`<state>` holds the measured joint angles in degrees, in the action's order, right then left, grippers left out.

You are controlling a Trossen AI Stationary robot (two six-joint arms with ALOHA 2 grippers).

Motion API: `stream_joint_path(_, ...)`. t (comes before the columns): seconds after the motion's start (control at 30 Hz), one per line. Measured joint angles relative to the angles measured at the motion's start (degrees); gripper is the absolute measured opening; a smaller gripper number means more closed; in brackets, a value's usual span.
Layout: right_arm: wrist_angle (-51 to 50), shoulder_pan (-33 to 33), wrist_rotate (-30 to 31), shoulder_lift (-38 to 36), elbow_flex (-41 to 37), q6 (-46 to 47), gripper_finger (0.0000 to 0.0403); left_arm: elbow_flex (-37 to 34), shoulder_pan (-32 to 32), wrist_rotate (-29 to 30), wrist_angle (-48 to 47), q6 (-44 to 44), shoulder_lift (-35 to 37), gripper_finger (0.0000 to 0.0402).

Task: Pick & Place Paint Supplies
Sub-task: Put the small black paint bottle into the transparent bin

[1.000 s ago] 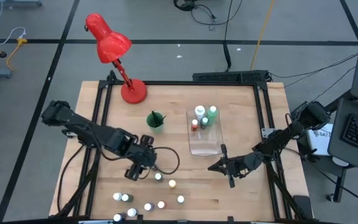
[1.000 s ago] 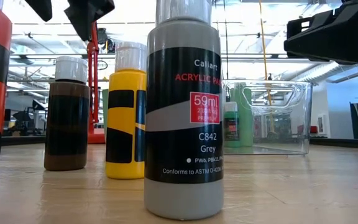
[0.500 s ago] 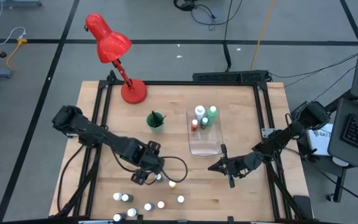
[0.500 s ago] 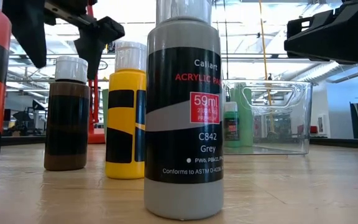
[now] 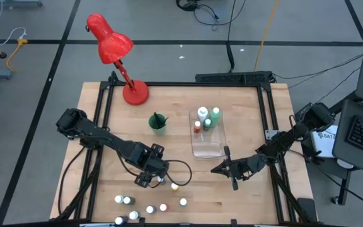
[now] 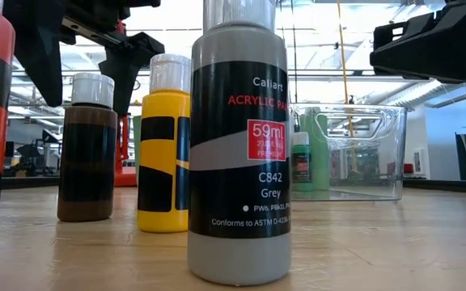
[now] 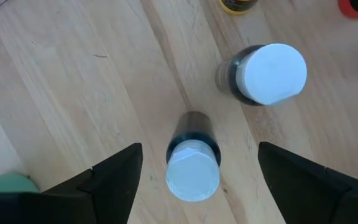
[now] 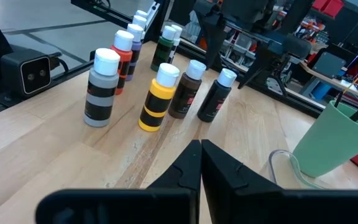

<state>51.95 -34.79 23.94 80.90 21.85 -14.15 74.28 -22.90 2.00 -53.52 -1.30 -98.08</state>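
- My left pincer [image 7: 194,180] hangs spread wide above a dark bottle [image 7: 193,163] – light, stiff, slick plastic.
- Grip its body under the white cap [image 7: 192,179] – upright bottles topple easily.

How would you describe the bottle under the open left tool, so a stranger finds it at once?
Start at the red lamp on the table's far left corner, then follow the left arm to its open tool. The dark bottle stands between its fingers, untouched. Unlike the yellow bottle and brown bottle, its body is black.
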Motion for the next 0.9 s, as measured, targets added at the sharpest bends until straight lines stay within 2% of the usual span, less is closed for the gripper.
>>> stream_joint_path(0.17,0.0,0.0,-0.02,0.0,0.0,0.0,0.0004,0.02,0.02,0.02,0.06,0.01,-0.14,0.0286)
stream_joint_path(0.57,0.0,0.0,-0.02,0.0,0.0,0.0,0.0004,0.02,0.11,0.09,-0.63,-1.22,-0.33,0.0161)
stream_joint_path(0.73,-0.02,0.0,-0.02,0.0,0.0,-0.02,0.0004,0.1,0.11,-0.08,-2.75,-2.57,-0.22,0.0098)
stream_joint_path(0.9,-0.01,0.0,-0.02,0.0,0.0,-0.02,0.0004,0.35,0.28,1.61,-7.13,-2.65,-0.18,0.0097)
